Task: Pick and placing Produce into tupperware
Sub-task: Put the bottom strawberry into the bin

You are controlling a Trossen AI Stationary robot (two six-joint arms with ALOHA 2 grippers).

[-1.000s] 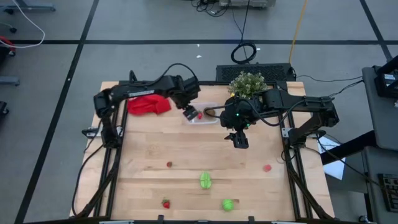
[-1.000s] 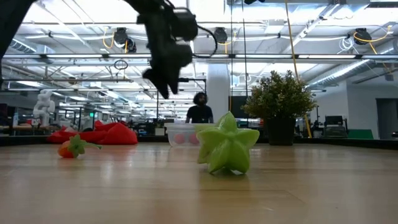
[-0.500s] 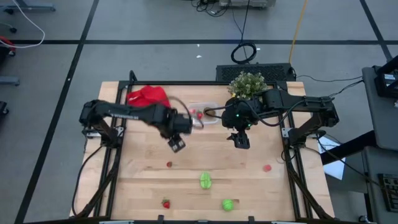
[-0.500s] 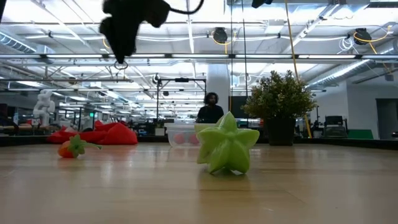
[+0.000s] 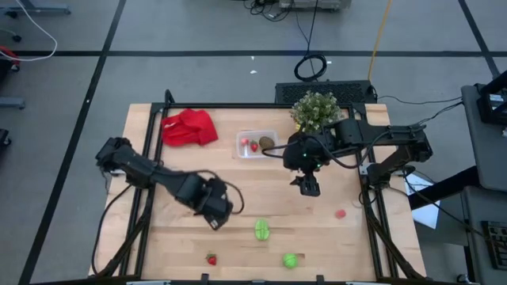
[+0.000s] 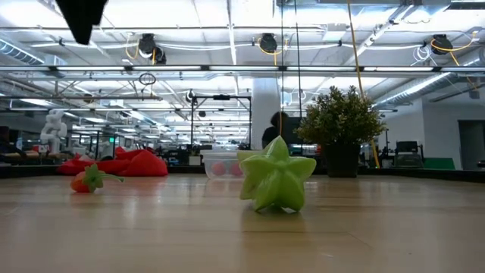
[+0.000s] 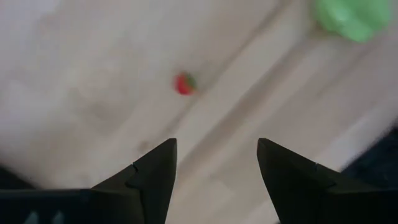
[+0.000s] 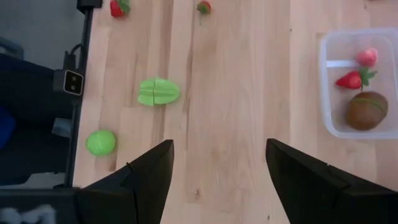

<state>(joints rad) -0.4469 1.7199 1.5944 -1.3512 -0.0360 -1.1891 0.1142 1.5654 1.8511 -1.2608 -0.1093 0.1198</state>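
Observation:
The clear tupperware stands at the table's far middle and holds a red strawberry, a pink piece and the brown oval. A green star piece, a green round piece, a strawberry and a red piece lie on the near half. My left gripper is open and empty above the table, left of the star piece; a strawberry lies on the wood beyond its fingers. My right gripper is open and empty, on the near right of the tupperware.
A red cloth lies at the far left and a potted plant stands at the far right beside the tupperware. The low view shows the star piece close up, and a person walking in the room behind.
My left gripper has swept from over the tupperware toward the table's near edge and a little left, and now hangs beside the green star piece. My right gripper has shifted slightly toward the near edge. The person in the room has walked toward the right.

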